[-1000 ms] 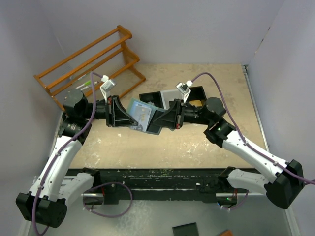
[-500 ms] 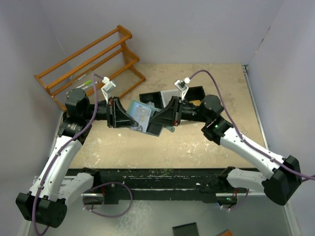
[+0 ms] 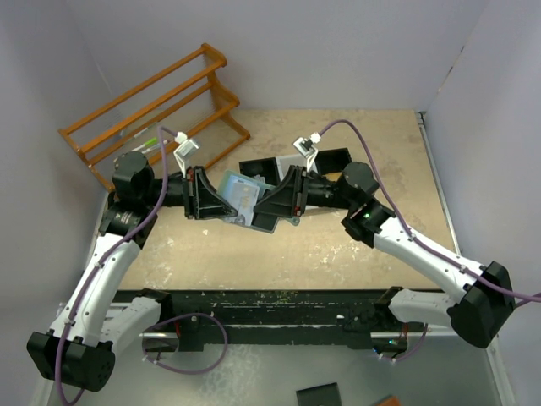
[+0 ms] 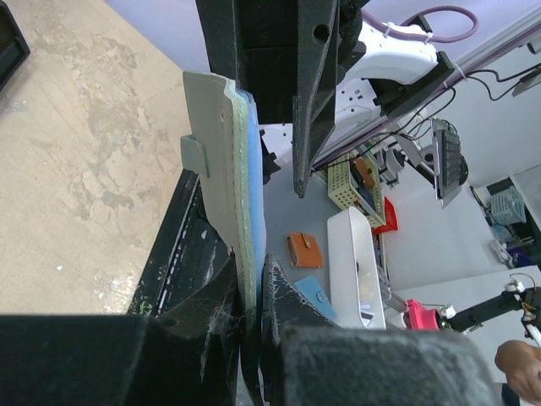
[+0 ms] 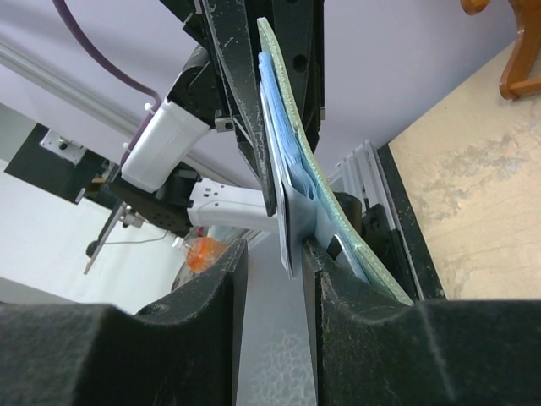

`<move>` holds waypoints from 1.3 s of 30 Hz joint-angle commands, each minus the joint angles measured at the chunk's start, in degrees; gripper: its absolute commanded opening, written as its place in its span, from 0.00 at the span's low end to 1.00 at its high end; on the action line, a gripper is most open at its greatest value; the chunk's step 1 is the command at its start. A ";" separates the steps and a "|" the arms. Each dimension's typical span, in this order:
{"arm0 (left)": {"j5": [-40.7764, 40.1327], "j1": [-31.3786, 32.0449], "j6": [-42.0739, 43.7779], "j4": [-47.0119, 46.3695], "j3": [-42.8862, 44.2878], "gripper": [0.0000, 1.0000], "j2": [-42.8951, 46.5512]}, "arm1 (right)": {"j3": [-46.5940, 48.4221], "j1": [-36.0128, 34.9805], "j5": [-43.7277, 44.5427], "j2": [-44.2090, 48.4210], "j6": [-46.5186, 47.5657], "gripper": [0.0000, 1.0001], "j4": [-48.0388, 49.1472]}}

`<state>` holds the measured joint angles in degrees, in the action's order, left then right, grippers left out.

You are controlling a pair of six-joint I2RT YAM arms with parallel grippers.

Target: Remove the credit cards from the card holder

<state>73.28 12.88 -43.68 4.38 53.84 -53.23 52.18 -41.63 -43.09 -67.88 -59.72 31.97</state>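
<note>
The card holder (image 3: 239, 191) hangs open above the table, teal-green outside and light blue inside. My left gripper (image 3: 223, 206) is shut on its lower edge. In the left wrist view the card holder (image 4: 226, 169) stands edge-on, clamped in my left gripper (image 4: 254, 283). My right gripper (image 3: 264, 211) faces it from the right. In the right wrist view the right gripper (image 5: 270, 262) is open and straddles the edges of the credit cards (image 5: 283, 224), which stick out of the slots. The cards lie against the right finger, with a gap to the left finger. The green cover (image 5: 338, 211) lies behind.
A wooden rack (image 3: 156, 101) stands at the back left with pens (image 3: 148, 141) on it. A black-and-white bin tray (image 3: 330, 159) sits behind the right gripper. A black rail (image 3: 279, 300) runs along the table's near edge.
My right arm has moved left toward the card holder, and its open fingers now sit over the card edges. The left arm and the card holder have held still.
</note>
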 commanded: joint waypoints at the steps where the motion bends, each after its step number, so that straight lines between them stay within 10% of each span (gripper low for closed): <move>1: 0.04 0.21 1.74 -1.12 3.09 0.04 0.57 | 2.39 -0.59 -0.09 0.06 -1.58 0.34 6.50; 26: -1.35 0.28 3.09 1.03 3.70 0.08 -0.58 | 2.51 -5.25 0.68 -5.58 -4.84 0.33 17.80; 39: 0.75 0.30 1.07 -0.57 3.49 0.37 -0.14 | 1.60 -5.75 4.42 -6.08 -4.31 0.00 18.23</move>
<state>73.45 12.58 -42.30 7.29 55.90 -53.63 52.38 -45.87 -39.92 -75.37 -64.99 46.68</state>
